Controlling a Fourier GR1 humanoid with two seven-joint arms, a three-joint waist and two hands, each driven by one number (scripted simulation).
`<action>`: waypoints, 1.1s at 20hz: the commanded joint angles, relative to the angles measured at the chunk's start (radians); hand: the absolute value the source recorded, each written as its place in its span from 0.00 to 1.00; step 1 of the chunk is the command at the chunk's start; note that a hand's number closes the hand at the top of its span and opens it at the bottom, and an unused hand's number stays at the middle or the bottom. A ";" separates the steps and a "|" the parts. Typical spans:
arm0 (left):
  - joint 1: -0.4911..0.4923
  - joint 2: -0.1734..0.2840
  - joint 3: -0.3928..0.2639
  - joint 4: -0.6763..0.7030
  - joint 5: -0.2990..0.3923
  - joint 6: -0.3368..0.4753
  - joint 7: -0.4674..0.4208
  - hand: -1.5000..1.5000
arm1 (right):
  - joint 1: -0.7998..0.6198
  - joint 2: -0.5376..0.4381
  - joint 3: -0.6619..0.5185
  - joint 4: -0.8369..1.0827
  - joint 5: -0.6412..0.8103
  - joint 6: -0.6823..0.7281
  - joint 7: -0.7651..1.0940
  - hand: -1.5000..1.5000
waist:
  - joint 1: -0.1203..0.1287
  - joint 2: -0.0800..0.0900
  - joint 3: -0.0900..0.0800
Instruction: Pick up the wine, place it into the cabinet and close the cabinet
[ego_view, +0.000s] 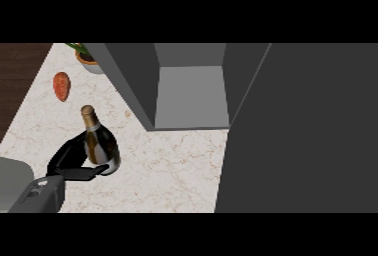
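1. Left hand (72, 162) at about 8 o'clock in the head view, grey forearm (37, 195) coming in from the lower edge at 7 o'clock
2. Fingers of that hand are curled round the lower body of the wine bottle (100, 142); thumb lies across the base at the bottle's 6 o'clock side, the other fingers wrap the left flank. Hand is closed on the bottle
3. Wine bottle: dark glass, gold foil neck pointing toward 12 o'clock, pale label on the body. Seen over the marble counter (170, 170); whether the base touches the counter cannot be told
4. Counter: pale, veined, runs from 7 o'clock up to 11 o'clock, dark wood surface (18, 75) beyond its left edge
5. Cabinet (188, 100) at 12 o'clock from centre, up and right of the bottle, apart from it; grey walls, interior visible and open toward the viewer
6. Cabinet door (310, 130), a large dark grey panel, fills the view from 1 to 5 o'clock, swung open
7. Orange-red oval item (62, 86) on the counter at 10 o'clock, beyond the bottle's neck, apart from it
8. Potted plant (87, 59) at 11 o'clock, farthest back, beside the cabinet's left wall
9. Right hand shows nowhere
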 joint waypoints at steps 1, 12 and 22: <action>-0.028 -0.051 -0.003 0.034 0.020 -0.154 -0.078 1.00 | 0.013 0.018 0.024 -0.020 -0.003 -0.007 -0.007 0.00 | 0.001 -0.001 0.000; 0.031 -0.149 0.158 0.041 0.190 0.170 -0.065 1.00 | 0.037 -0.005 -0.009 -0.039 -0.006 0.006 0.018 0.00 | 0.028 -0.010 0.003; 0.082 -0.219 0.159 -0.130 0.276 0.228 -0.053 1.00 | 0.023 -0.016 -0.061 -0.028 -0.056 0.023 0.012 0.00 | 0.031 -0.011 0.004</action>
